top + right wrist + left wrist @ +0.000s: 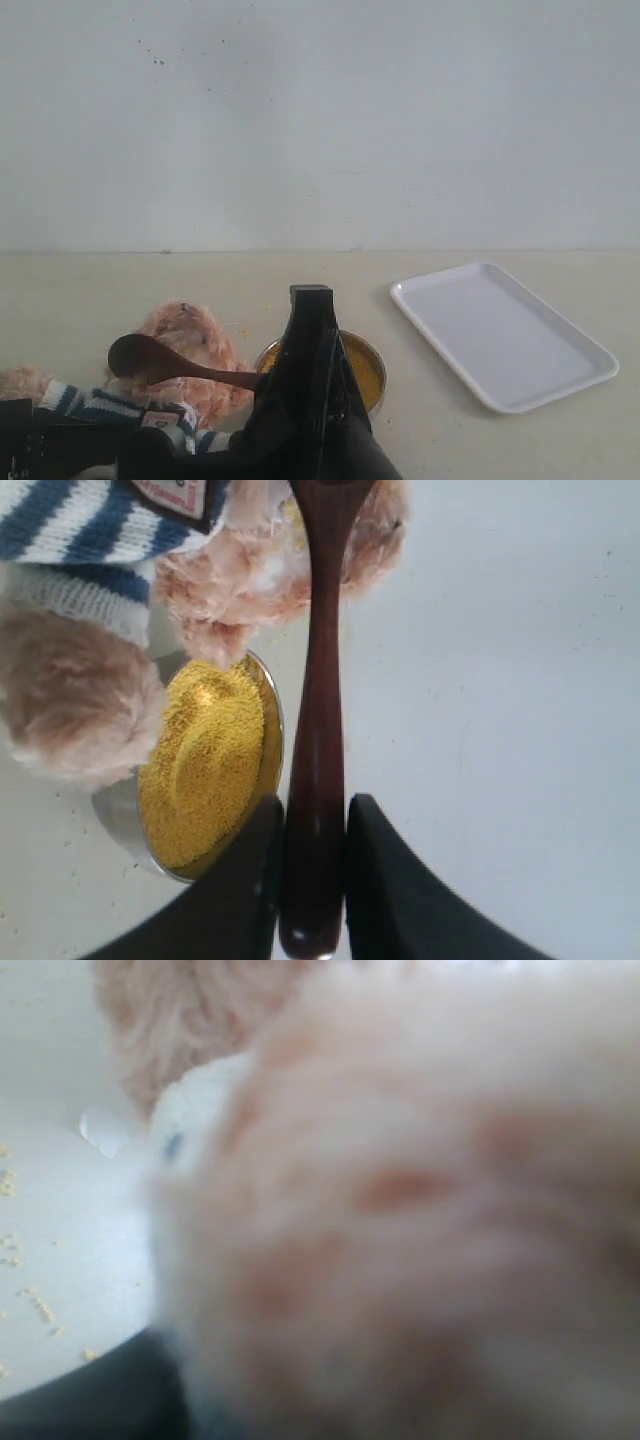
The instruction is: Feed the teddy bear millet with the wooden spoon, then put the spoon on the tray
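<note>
- Black right gripper (315,812) is clamped on the handle end of the wooden spoon (185,368), one finger on each side of the slim handle.
- Left arm (35,440) shows only as a dark block at the near left edge, just beside the striped shirt; the left gripper's fingers cannot be made out, so I cannot tell whether it is open or closed (its wrist camera is filled with blurred fur).
- Light-brown teddy bear (195,345) lies on the near left part of the table (100,280), its navy-and-white shirt towards the left arm and its fluffy head further in.
- Held roughly level above the table, the spoon reaches left from the right gripper, and its oval bowl sits at the bear's head.
- Bright yellow millet (205,760) fills a small steel bowl (110,810) just right of the bear, partly hidden behind the right arm in the exterior view; one furry paw overlaps the bowl's edge in the right wrist view.
- Loose grains (40,1305) lie scattered on the table beside the bear.
- White tray (505,335) rests flat further back on the right, apart from the bowl.
- Pale wall (320,120) stands behind the table.
</note>
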Tool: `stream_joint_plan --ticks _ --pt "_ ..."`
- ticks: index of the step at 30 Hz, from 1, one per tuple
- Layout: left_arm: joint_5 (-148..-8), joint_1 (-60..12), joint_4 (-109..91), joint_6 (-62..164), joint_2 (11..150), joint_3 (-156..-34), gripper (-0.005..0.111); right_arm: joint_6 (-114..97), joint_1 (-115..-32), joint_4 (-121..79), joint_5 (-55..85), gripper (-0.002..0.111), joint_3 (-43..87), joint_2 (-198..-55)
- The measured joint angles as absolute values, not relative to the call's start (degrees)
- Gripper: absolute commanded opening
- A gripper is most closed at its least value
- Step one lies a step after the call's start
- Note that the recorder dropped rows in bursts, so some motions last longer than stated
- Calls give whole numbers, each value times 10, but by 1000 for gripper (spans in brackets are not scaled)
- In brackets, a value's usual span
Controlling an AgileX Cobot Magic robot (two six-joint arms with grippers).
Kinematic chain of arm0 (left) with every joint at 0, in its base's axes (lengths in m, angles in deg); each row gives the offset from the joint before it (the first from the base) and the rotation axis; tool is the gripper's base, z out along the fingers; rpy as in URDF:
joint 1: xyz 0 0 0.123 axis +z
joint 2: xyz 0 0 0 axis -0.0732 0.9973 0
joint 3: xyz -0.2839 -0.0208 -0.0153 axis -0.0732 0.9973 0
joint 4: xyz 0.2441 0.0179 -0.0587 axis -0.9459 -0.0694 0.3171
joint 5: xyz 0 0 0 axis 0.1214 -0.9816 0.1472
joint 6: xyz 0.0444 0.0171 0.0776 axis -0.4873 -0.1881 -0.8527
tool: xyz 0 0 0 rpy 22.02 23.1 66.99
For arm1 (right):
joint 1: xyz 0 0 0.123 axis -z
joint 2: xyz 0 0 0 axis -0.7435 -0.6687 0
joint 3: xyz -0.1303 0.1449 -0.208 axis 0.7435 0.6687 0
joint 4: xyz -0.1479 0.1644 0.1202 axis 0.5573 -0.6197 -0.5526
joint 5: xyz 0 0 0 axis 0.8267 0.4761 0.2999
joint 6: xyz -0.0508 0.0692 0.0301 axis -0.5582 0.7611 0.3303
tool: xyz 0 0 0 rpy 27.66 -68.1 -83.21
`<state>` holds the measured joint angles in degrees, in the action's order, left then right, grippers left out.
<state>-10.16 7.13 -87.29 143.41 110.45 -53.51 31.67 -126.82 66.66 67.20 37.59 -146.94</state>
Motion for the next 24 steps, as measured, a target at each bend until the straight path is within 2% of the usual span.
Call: stream_joint_plan --ticks 24 --pt "-102 71 -883 1418 1104 -535 4 373 -1253 658 736 0 377 -1469"
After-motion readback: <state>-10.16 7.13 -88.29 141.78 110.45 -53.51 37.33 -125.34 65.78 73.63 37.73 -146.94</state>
